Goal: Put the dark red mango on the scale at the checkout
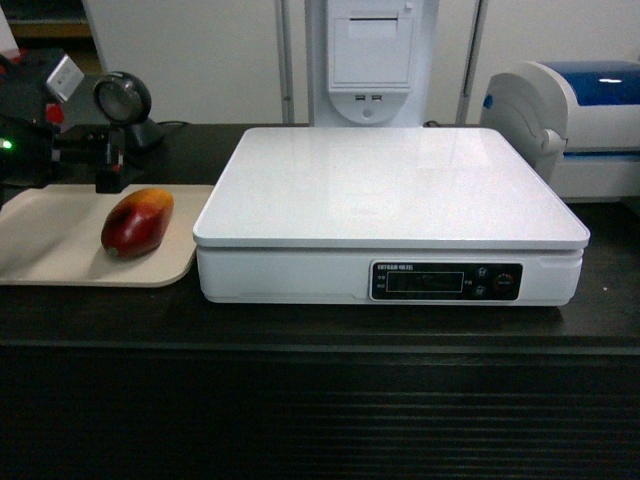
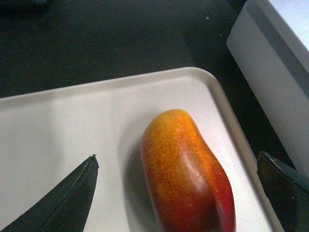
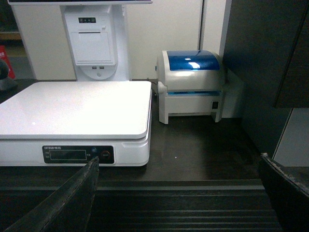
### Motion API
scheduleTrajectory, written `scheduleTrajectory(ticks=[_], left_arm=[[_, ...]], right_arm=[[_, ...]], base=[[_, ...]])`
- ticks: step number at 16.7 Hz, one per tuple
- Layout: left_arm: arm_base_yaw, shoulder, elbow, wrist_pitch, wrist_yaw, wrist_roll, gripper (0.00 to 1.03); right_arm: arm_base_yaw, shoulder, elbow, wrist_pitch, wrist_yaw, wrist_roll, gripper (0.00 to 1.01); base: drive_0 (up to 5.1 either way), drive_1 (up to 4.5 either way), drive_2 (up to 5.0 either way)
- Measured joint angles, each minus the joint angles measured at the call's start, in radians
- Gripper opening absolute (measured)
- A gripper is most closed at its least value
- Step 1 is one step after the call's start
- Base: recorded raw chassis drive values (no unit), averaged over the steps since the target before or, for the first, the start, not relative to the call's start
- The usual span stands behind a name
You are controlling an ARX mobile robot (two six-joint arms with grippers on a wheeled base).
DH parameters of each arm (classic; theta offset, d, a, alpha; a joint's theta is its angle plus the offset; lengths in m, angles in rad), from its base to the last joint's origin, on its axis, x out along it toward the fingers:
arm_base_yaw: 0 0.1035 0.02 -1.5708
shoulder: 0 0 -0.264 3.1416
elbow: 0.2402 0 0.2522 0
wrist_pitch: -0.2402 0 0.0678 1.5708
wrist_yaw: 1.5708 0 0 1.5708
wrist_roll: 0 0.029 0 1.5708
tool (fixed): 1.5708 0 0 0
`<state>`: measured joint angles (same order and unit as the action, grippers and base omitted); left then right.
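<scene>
The dark red mango [image 1: 137, 222] lies on its side on a beige tray [image 1: 40, 255], its yellow-orange end pointing away. My left gripper [image 1: 107, 168] hovers just behind and above it. In the left wrist view the mango [image 2: 186, 174] sits between the spread black fingers [image 2: 67, 198], and the left gripper [image 2: 177, 155] is open and apart from it. The white scale [image 1: 390, 190] stands to the right of the tray on the black checkout [image 1: 320, 330], its platform bare. My right gripper [image 3: 178, 157] is open over the counter's ribbed front edge, holding nothing; it is out of the head view.
A white-and-blue printer [image 1: 580, 120] stands at the back right, right of the scale [image 3: 77, 106]. A round black scanner [image 1: 122, 100] sits behind the tray. A white kiosk post [image 1: 370, 60] rises behind the scale. The tray rim [image 2: 227, 116] nearly touches the scale's side.
</scene>
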<state>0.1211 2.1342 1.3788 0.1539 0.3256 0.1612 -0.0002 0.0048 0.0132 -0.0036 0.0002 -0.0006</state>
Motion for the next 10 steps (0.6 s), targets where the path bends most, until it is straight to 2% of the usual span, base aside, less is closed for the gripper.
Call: scheduleTrajectory(ticks=[1,2,4,7,10], left_arm=[[-0.006,0.072,0.091,-0.091,0.045,0.006,0.98],[-0.015,0.113,0.117,-0.143,0.043,0.035,0.98],[-0.021,0.172,0.183,-0.196,0.034,0.053,0.98],[-0.027,0.221,0.256,-0.293,-0.016,0.085,0.98],[-0.027,0.236,0.27,-0.316,-0.028,0.106,0.98]], right_arm=[[0.0,0.0,0.0,0.0,0.0,0.0,0.98],[0.0,0.0,0.0,0.0,0.0,0.0,0.98],[0.0,0.0,0.0,0.0,0.0,0.0,0.98],[0.0,0.0,0.0,0.0,0.0,0.0,0.98],[0.0,0.0,0.0,0.0,0.0,0.0,0.98]], base=[[0.0,0.0,0.0],[0.0,0.0,0.0],[0.0,0.0,0.0],[0.0,0.0,0.0],[0.0,0.0,0.0]])
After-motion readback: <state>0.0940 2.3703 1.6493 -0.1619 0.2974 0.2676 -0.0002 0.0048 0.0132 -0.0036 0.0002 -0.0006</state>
